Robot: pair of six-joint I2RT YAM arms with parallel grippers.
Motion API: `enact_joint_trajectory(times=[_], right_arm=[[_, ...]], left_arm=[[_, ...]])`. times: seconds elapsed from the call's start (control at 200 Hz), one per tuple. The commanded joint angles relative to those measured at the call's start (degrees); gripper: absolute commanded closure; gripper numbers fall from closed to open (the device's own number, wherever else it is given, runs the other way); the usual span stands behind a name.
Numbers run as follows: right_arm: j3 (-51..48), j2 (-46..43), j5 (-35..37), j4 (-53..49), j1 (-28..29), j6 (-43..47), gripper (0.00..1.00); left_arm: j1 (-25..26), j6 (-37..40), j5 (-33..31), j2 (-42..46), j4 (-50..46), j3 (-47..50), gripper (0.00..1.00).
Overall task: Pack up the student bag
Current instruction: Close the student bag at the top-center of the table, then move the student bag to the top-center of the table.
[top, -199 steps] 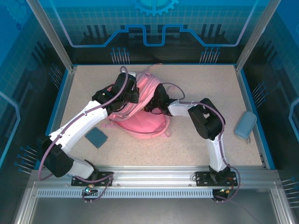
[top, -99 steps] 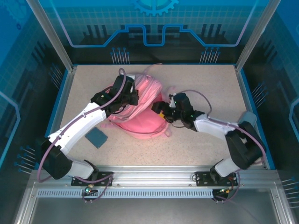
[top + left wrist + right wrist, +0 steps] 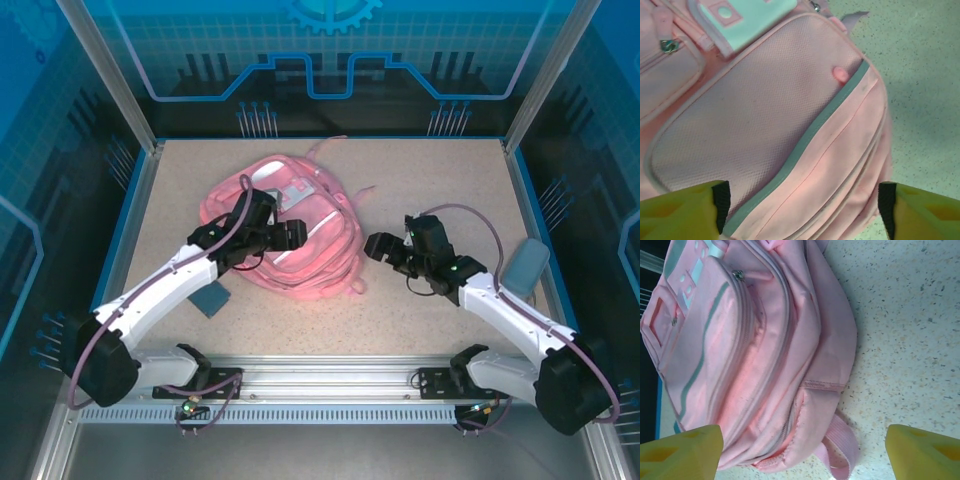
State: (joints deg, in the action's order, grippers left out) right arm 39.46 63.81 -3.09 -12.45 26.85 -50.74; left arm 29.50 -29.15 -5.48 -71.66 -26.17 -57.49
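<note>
The student bag, a large pink backpack with pale patches and a grey-green zip line, lies flat on the speckled table with its front pockets up. My left gripper hovers over the bag's front pocket. In the left wrist view its yellow fingers stand wide apart above the pink fabric, holding nothing. My right gripper is just right of the bag, off the fabric. In the right wrist view its fingers are spread wide, with the bag's side and a pink strap ahead of them.
A small dark blue booklet lies on the table left of the bag, beside my left arm. A grey-blue pouch rests at the right edge. Blue rails border the table, with bare surface behind and to the right.
My left gripper has opened and let go of the bag, which now lies flat with its front up. My right arm has drawn back to the right, out of the bag, its jaws widening.
</note>
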Motion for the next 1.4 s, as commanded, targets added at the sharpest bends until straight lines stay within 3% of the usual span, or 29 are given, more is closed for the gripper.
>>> enact_joint_trajectory(times=[0.0, 0.265, 0.59, 0.81, 0.95, 1.161, 1.396], right_arm=[[6.30, 3.14, -2.43, -2.12, -0.48, 6.86, 0.13], [29.24, 25.45, -6.35, -12.71, -0.49, 14.36, 0.14], [49.08, 46.59, -8.96, -21.88, 2.89, 19.80, 0.23], [44.28, 47.15, -5.39, -21.26, 2.06, 16.86, 0.30], [37.17, 43.74, -5.61, -17.72, -0.70, 14.99, 0.33], [33.12, 40.74, -5.44, -16.60, -6.14, 16.85, 0.34], [40.38, 44.17, -5.23, -20.02, -11.49, 26.88, 0.33]], left_arm=[[-3.63, -6.34, 1.60, 3.19, 2.65, 3.35, 0.14], [-13.99, -17.03, 5.45, 4.55, 7.95, 12.84, 0.10], [-14.66, -20.39, 11.82, -3.10, 15.29, 15.14, 0.19], [-13.48, -18.10, 18.52, -11.06, 20.05, 10.82, 0.33], [-9.56, -17.89, 19.88, -16.19, 22.17, 6.15, 0.42], [-4.27, -19.85, 21.44, -21.32, 24.86, 0.76, 0.41], [-3.61, -16.67, 18.14, -17.21, 19.96, 0.79, 0.31]])
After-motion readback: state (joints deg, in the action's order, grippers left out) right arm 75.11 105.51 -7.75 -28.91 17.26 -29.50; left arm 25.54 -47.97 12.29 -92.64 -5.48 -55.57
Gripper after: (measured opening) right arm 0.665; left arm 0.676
